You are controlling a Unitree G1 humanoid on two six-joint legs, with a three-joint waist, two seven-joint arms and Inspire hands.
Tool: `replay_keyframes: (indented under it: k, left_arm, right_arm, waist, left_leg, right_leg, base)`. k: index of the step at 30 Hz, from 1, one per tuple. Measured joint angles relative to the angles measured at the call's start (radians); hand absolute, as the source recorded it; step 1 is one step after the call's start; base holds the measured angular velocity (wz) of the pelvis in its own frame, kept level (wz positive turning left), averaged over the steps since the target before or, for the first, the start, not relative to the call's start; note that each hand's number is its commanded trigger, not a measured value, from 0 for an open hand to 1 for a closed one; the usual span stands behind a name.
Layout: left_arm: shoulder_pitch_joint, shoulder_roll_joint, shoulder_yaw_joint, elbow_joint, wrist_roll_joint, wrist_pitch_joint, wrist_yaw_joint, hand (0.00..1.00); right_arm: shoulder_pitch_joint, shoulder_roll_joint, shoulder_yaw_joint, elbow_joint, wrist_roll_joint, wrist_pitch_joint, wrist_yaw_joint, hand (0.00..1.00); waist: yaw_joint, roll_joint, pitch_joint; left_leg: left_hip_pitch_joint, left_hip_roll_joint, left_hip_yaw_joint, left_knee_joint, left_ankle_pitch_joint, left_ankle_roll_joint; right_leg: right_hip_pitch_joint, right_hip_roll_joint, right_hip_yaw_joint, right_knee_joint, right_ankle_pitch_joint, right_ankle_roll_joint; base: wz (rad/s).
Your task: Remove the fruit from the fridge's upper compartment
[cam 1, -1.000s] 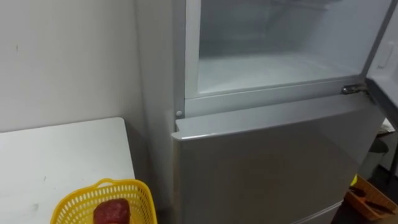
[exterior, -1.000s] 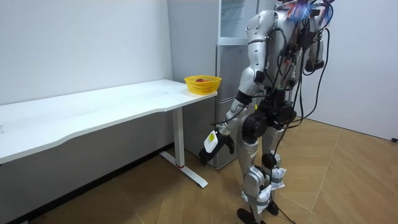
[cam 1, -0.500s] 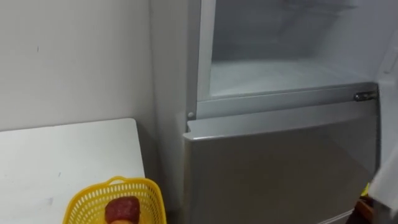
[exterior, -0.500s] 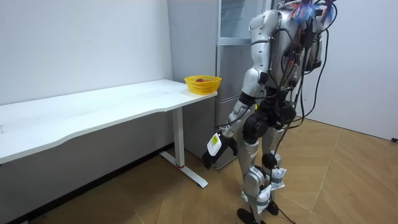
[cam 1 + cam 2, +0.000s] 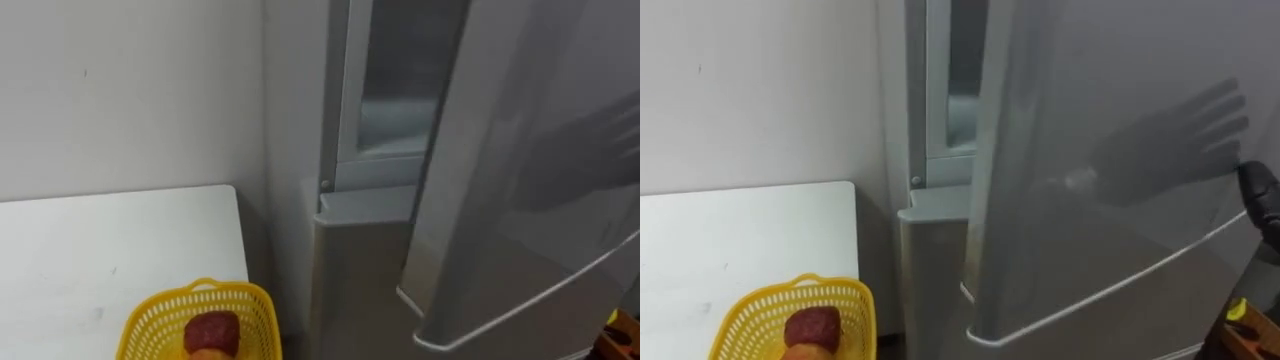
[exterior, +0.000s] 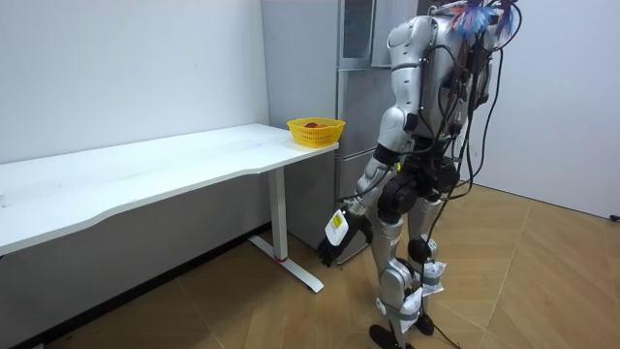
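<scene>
Surroundings: white table (image 5: 100, 260) against a white wall (image 5: 130, 90), its end just beside the fridge (image 6: 356, 97). A yellow mesh basket (image 5: 155, 315) sits on the table corner nearest the fridge. In the basket lies a dark red item (image 5: 212, 330), resting on something orange (image 5: 205, 352) that is too hidden to identify. Neither hand holds it.

Obstruction: the fridge's upper door (image 5: 530, 170) stands at an angle across most of the head camera's view, ajar. A narrow strip of the upper compartment (image 5: 395, 110) shows between the door edge and the frame, with nothing distinguishable inside. The lower door (image 5: 355, 270) is closed. A small orange object (image 5: 1250, 320) sits low at the right edge, unidentified.

Stance: robot upright on the wooden floor (image 6: 542, 271), facing the fridge, at the table's end.

Right hand (image 5: 1262, 200): a dark part enters at the right edge, level with the upper door. The door's surface carries the dark shape of straight, spread fingers, so the hand is released and grasps nothing. Contact with the door: cannot tell.

Left hand (image 6: 339, 237): hangs low beside the thigh, fingers relaxed, empty.
</scene>
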Motion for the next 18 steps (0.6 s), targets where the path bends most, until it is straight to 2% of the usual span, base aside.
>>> replay_keyframes:
  k: [11,18]
  left_arm:
    - [0.006,-0.003,0.001,0.0,0.001,0.002,-0.007,0.0]
    - [0.02,-0.003,0.003,0.0,0.002,0.042,-0.046,0.0]
  right_arm:
    - [-0.1,-0.008,0.007,0.024,-0.071,0.019,0.047,0.0]
    - [-0.137,-0.026,0.009,0.049,-0.071,0.04,0.075,0.0]
  waist:
    - [0.009,-0.007,-0.0015]
    - [0.01,-0.008,-0.0015]
  left_leg:
    - [0.003,-0.004,-0.032,0.006,0.0,0.0]
    - [0.002,-0.005,-0.046,0.012,0.0,0.0]
  right_leg:
    - [0.026,-0.006,-0.034,-0.029,0.002,0.002]
    - [0.028,-0.01,-0.05,-0.027,0.002,0.002]
  base:
    - [0.1]
    - [0.04]
